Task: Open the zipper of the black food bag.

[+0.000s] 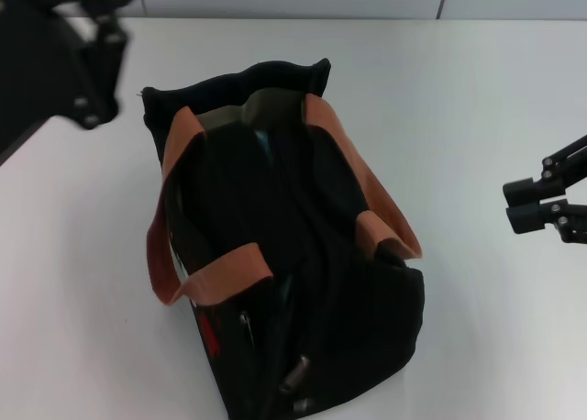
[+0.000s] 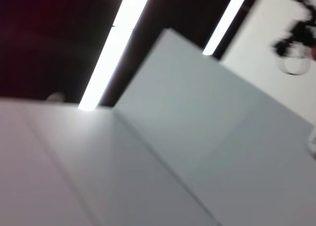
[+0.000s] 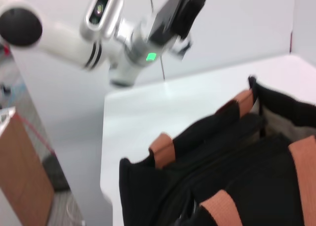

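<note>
black food bag [image 1: 303, 282] lies slumped on the white bench [image 1: 477, 99], roughly centre, long axis running away from the robot; fabric collapsed, so the top seam sags between the two orange-brown handles [image 1: 215, 273], which have flopped to either side. far end gapes a little, showing olive lining [image 1: 266, 104]. near end shows small metal hardware [image 1: 298, 370], probably the zipper pull, though too small to be sure; if so, the run would go from near end toward the far end. right pincer [image 1: 525, 205] hovers off to the bag's right, apart from it, fingers close together with only a narrow gap, holding nothing — looks staged for an approach. left pincer [image 1: 87, 67] is raised at the far left corner, clear of the bag; cannot tell its opening. its wrist camera points up at ceiling lights, and it is moving, not parked. zipper work reads as barely started.
</note>
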Motion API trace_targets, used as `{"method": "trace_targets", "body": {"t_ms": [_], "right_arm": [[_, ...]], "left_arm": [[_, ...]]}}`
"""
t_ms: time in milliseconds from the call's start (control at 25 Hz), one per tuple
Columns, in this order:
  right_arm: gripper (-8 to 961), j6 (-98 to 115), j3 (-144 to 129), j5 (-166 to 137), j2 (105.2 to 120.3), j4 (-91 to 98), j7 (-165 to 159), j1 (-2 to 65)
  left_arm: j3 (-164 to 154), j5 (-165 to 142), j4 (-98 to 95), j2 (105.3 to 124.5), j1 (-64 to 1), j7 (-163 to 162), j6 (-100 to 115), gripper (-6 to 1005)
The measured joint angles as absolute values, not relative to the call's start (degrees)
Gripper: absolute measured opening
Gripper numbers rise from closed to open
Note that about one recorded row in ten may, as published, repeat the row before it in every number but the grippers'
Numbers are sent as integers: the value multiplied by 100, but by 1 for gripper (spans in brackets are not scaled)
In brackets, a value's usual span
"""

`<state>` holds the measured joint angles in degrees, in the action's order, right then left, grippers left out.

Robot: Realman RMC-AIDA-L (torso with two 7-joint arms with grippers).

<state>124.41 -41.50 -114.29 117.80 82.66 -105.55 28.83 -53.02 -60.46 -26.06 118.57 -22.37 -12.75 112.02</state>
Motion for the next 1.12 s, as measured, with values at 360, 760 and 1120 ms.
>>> {"method": "trace_targets", "body": {"t_ms": [360, 760, 1120], "right_arm": [[443, 12483, -3793, -11115, 11716, 6936, -9307, 2502], [631, 12510, -4024, -10685, 11776, 6588, -8712, 2008], [677, 12512, -4349, -10563, 11896, 6459, -8565, 1965]], "left_arm": [[-5283, -6774, -3131, 11581, -1206, -4433, 11305, 104], [-5291, -8071, -4227, 11551, -883, -5776, 11432, 401], [-5289, -8514, -4339, 11634, -1077, -5939, 11419, 757]]}}
